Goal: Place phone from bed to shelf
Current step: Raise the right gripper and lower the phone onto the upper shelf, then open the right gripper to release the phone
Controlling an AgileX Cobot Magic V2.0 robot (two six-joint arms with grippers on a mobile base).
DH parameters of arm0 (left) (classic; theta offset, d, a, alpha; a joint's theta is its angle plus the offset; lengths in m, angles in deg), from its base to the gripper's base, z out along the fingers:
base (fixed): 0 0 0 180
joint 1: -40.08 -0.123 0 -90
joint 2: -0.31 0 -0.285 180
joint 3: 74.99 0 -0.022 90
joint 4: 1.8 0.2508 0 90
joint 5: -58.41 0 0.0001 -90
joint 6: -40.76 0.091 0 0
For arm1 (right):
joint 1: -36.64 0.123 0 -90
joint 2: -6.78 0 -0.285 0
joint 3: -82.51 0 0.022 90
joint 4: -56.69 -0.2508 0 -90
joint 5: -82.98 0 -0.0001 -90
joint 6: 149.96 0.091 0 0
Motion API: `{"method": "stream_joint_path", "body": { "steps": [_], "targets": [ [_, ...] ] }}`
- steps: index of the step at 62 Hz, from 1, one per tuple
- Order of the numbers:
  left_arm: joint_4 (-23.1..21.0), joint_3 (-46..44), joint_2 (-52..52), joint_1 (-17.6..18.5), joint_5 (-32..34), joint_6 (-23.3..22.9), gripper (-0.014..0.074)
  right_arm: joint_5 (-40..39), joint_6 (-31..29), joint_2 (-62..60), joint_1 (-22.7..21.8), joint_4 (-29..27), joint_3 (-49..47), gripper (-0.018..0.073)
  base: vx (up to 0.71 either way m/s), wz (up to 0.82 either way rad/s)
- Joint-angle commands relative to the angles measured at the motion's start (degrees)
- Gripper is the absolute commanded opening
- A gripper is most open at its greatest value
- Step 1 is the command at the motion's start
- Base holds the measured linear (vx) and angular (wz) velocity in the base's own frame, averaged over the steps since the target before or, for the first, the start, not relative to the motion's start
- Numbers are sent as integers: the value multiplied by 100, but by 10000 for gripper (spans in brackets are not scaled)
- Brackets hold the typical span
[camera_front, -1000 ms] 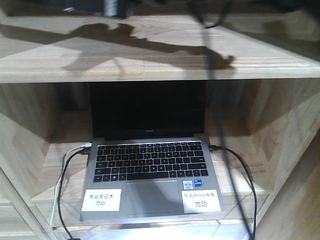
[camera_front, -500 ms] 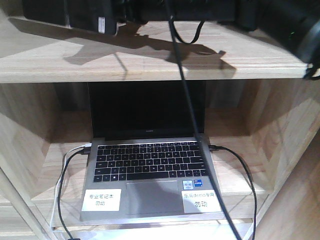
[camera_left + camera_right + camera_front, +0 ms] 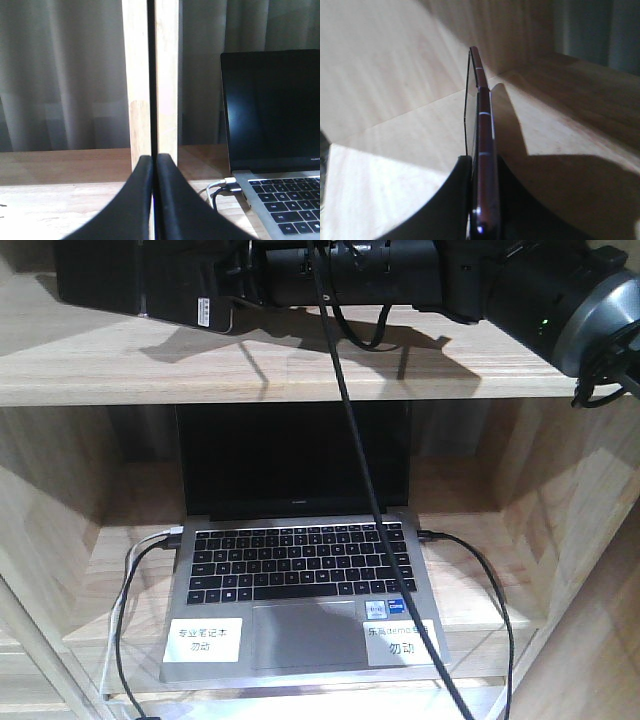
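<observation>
Right wrist view shows you the right tool [image 3: 481,200] clamped on the phone [image 3: 484,150], held edge-up above the shelf [image 3: 395,150] plank at frame center. In the left wrist view, your left tool [image 3: 154,195] is closed on nothing, with the laptop [image 3: 272,150] at right.

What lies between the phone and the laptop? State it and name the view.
The shelf's top plank: in the front view, the phone is above it and the laptop sits beneath it.
</observation>
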Motion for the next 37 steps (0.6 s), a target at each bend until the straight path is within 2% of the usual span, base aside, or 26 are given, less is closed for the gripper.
{"method": "stream_joint_path", "body": {
  "steps": [1, 12, 21, 28, 37],
  "targets": [
    [-56, -143, 31, 2, 404, -50, 1, -294, 23, -269, -20, -185, -185, 162, 0, 0],
    [-56, -143, 31, 2, 404, -50, 1, -375, 16, -269, -26, -94, -185, 444, 0, 0],
    [-56, -143, 31, 2, 404, -50, 1, -553, 16, -269, -26, -95, -185, 627, 0, 0],
    [-56, -143, 31, 2, 404, -50, 1, -588, 2, -269, -26, -95, -185, 688, 0, 0],
    [-56, -143, 31, 2, 404, -50, 1, -565, 7, -279, -26, -95, -185, 681, 0, 0]
  ]
}}
